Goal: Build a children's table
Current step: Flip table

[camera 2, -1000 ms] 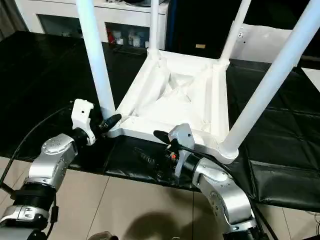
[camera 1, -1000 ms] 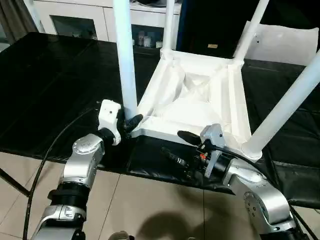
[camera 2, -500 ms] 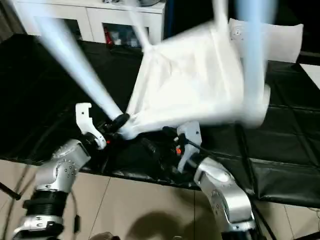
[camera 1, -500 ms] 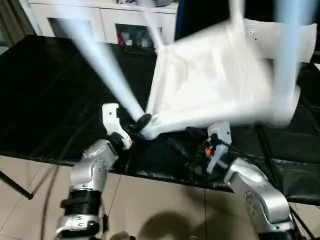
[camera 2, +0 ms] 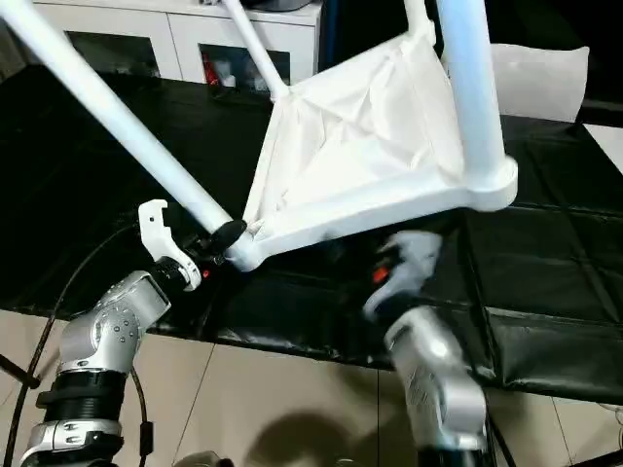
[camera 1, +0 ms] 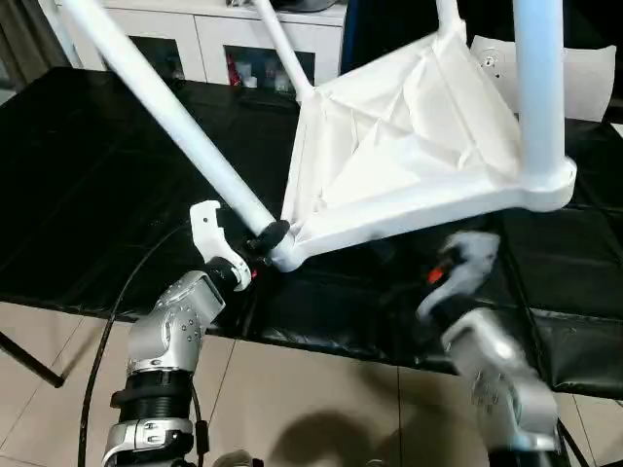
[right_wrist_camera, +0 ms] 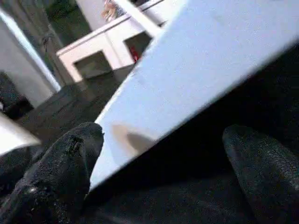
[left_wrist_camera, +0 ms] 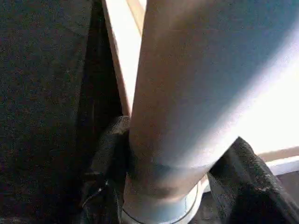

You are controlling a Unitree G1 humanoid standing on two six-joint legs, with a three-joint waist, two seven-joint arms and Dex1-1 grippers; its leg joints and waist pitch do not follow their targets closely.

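The children's table is upside down and tilted, its ribbed tabletop [camera 1: 409,146] resting on the near-left corner with the right side lifted off the black surface. The legs lean to the left. My left gripper [camera 1: 263,238] is shut on the base of the near-left leg [camera 1: 165,117], just above its socket; black fingers [left_wrist_camera: 110,154] hug both sides of that leg [left_wrist_camera: 187,93]. My right gripper [right_wrist_camera: 163,168] stands open under the raised near edge of the tabletop [right_wrist_camera: 196,74], its fingers [right_wrist_camera: 60,163] apart and empty. The near-right leg [camera 1: 538,88] rises steeply from its corner.
A black padded worktable [camera 1: 97,175] carries everything; its front edge runs just before my forearms, with tiled floor [camera 1: 321,409] below. A white cabinet [camera 1: 185,39] stands behind, and a white flat bag [camera 1: 584,73] lies at the back right.
The table has tipped from flat onto its near-left corner, right side rising and legs swinging left. My left gripper kept hold of the leg; my right arm shifted right beneath the lifted edge.
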